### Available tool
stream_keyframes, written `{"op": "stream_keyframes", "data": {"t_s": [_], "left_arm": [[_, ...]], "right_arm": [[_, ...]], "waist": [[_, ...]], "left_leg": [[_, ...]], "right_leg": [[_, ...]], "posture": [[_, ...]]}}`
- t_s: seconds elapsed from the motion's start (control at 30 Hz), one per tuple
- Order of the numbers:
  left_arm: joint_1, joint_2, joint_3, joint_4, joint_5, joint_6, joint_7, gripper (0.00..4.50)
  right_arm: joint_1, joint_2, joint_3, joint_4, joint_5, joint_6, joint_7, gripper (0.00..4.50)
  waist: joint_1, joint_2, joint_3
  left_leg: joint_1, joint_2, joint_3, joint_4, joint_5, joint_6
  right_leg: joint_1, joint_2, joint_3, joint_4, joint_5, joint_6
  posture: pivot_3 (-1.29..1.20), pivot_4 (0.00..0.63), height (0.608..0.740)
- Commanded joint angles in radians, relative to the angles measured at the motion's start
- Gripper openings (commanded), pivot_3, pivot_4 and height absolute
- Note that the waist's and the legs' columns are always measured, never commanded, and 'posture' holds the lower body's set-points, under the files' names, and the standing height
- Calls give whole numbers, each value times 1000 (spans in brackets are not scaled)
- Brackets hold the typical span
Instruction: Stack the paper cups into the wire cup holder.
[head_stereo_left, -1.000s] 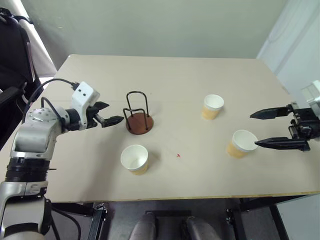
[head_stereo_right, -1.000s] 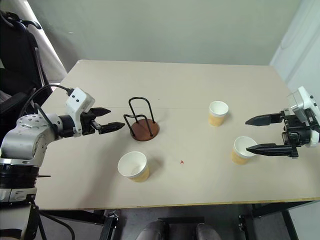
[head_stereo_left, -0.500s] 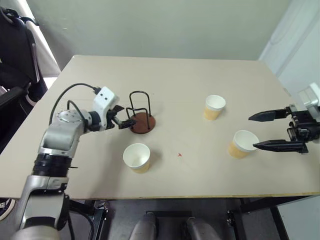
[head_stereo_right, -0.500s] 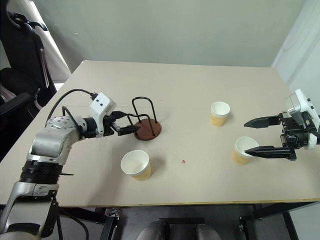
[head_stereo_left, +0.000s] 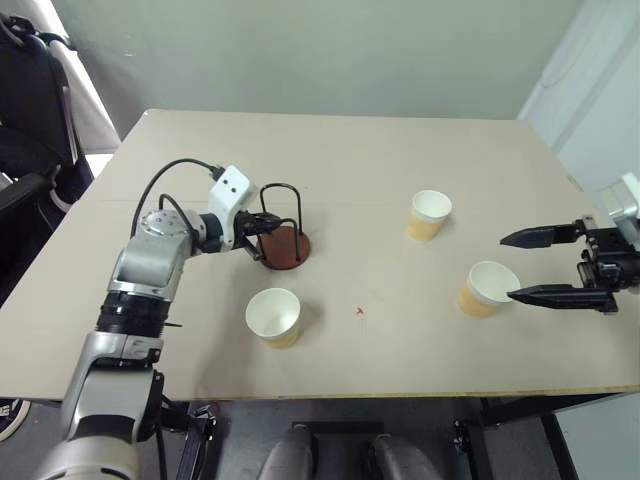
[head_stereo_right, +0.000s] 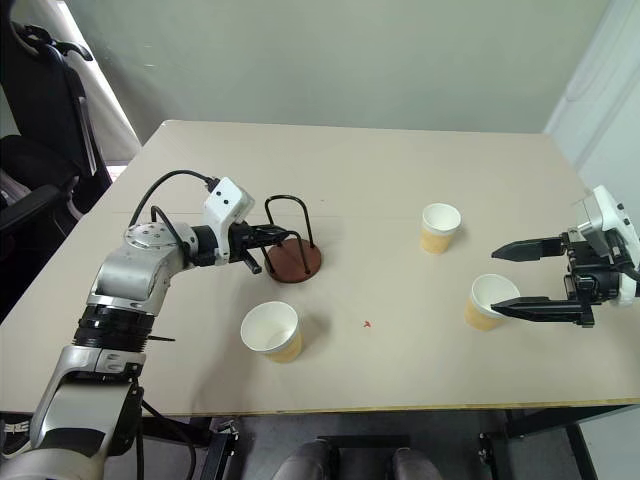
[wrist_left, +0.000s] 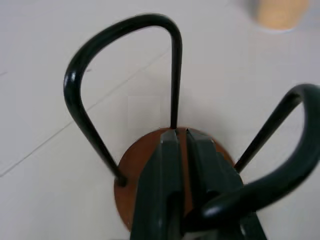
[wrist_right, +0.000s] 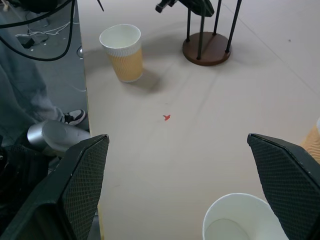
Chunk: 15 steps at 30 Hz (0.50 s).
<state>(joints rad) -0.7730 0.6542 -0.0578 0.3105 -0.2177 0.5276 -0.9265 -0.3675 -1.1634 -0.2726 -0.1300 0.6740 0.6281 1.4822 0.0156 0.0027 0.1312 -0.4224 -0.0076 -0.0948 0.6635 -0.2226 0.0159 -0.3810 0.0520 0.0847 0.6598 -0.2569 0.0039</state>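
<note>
Two black fingers of the left gripper (wrist_left: 181, 137) are pressed together over the brown base of the holder (head_stereo_left: 283, 244), reaching in between its upright wire loops; one loop crosses just in front of them, but whether any wire is pinched cannot be told. The holder stands upright on the bench (head_stereo_left: 340, 150), on the robot's left side, and it is empty.

Outward from there, the nearest cup (head_stereo_left: 274, 316) stands upright, mouth up, just beside the holder toward the robot, close to the left arm.

The right gripper (head_stereo_left: 555, 265) has its fingers spread wide, pointing across the bench toward the left, holding nothing. A second cup (head_stereo_left: 484, 288) stands upright just past its fingertips, in line with the gap between them, so the right arm is plainly the nearer one for it. The third cup (head_stereo_left: 428, 215) stands upright farther back, apart from both grippers but closer to the right one.

All three cups are outside the holder, so stacking has not begun
</note>
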Motion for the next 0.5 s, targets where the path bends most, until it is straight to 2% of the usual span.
{"op": "stream_keyframes", "data": {"t_s": [0.03, 0.2, 0.33, 0.5], "left_arm": [[-26, 13, 46, -95, -91, -10, -107, 13], [-52, 7, 61, -199, -218, 24, -230, 13], [-69, 17, 20, -260, -283, 67, -337, 13], [-77, 15, -91, -303, -262, -13, -507, 13]], "right_arm": [[-9, -19, -52, -23, 21, -5, -10, 4500], [1, -18, -64, -31, 23, -6, -15, 4500], [17, -17, -81, -42, 26, -4, -20, 4500], [51, -19, -119, -67, 37, 4, -29, 4500]], "waist": [[0, 0, 0], [4, 0, 0], [3, 0, 0], [4, 0, 0]], "left_leg": [[0, 0, 0, 0, 0, 0], [-1, 0, 0, 1, 0, 1], [-1, 0, 0, 1, -1, 1], [-1, 0, 0, 1, -1, 2]], "right_leg": [[0, 0, 0, 0, 0, 0], [0, 0, 0, 0, 0, 0], [0, 0, 0, 0, 0, 0], [0, 0, 0, 0, 0, 0]], "posture": [[0, 150, 740], [0, 150, 740], [0, 150, 740], [0, 150, 740]]}}
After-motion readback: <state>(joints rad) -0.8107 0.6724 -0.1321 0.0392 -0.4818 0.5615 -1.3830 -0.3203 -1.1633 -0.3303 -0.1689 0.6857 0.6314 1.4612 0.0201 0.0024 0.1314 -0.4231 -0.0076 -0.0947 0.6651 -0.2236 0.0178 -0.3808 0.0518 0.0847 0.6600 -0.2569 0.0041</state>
